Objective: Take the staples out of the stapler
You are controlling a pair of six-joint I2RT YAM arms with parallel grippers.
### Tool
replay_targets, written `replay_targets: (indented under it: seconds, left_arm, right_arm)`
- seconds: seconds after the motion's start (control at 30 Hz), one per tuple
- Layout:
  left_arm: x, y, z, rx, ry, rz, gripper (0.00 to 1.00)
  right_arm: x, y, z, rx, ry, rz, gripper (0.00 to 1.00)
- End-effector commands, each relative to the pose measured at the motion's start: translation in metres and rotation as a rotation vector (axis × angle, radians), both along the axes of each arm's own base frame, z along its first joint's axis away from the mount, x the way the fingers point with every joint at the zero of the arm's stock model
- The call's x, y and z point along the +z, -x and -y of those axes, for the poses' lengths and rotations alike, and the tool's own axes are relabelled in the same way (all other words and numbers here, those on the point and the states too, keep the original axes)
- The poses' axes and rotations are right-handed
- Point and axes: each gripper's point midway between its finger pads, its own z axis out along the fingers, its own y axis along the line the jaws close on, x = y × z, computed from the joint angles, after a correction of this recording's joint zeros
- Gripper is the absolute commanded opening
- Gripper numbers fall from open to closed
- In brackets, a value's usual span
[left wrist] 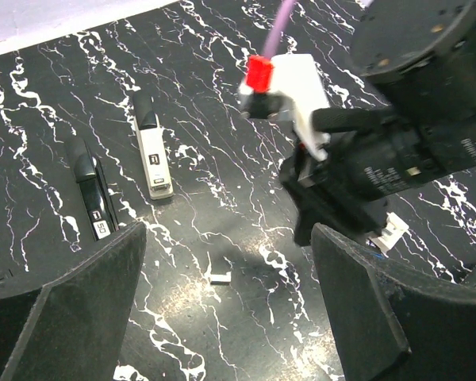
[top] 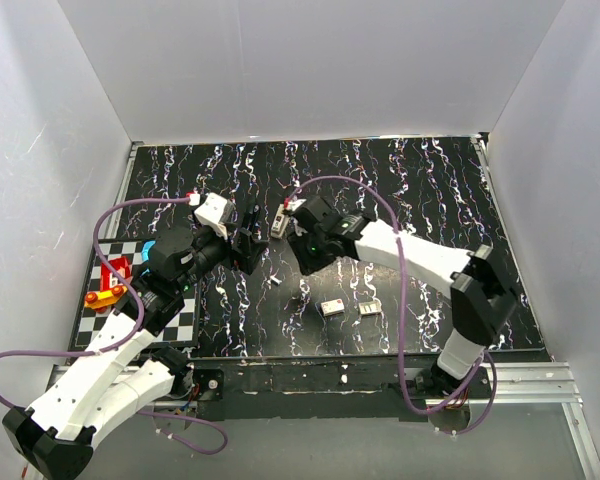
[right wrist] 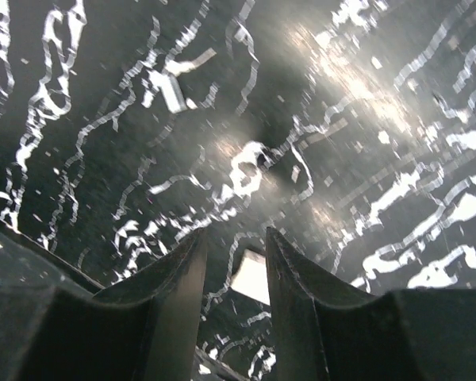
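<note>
The stapler (left wrist: pixel 152 159) (top: pixel 280 221), slim with a silver top strip and a black end, lies flat on the black marbled table. A slim black piece (left wrist: pixel 92 190) with a white label lies beside it. A small pale strip of staples (left wrist: pixel 220 278) (top: pixel 276 283) lies loose on the table between my two grippers. My left gripper (left wrist: pixel 226 262) (top: pixel 245 250) is wide open high above the table, holding nothing. My right gripper (right wrist: pixel 234 234) (top: pixel 302 264) points down at the table just right of the strip, jaws apart with nothing between them.
Two small pale rectangular blocks (top: pixel 331 307) (top: pixel 369 309) lie near the front of the table. A pale rectangle (right wrist: pixel 252 278) shows on the table behind the right fingers. A checkered board (top: pixel 180 322) with red and orange toys (top: pixel 108 280) sits at the left edge. White walls enclose the table.
</note>
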Motion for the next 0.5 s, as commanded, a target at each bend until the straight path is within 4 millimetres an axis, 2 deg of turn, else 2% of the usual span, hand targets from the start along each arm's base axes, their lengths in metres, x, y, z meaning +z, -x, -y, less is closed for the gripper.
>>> replay_targets:
  seconds: [0.0, 0.2, 0.47]
  left_arm:
    - [0.005, 0.0, -0.007, 0.031, -0.002, 0.022, 0.85]
    - [0.009, 0.0, -0.013, 0.059, 0.007, 0.033, 0.85]
    - [0.011, -0.001, -0.019, 0.089, 0.007, 0.043, 0.85]
  right_arm:
    - [0.012, -0.006, -0.047, 0.098, -0.069, 0.021, 0.43]
    - [0.003, -0.004, -0.082, 0.167, -0.075, 0.001, 0.42]
    - [-0.014, -0.001, -0.108, 0.214, -0.07, -0.03, 0.41]
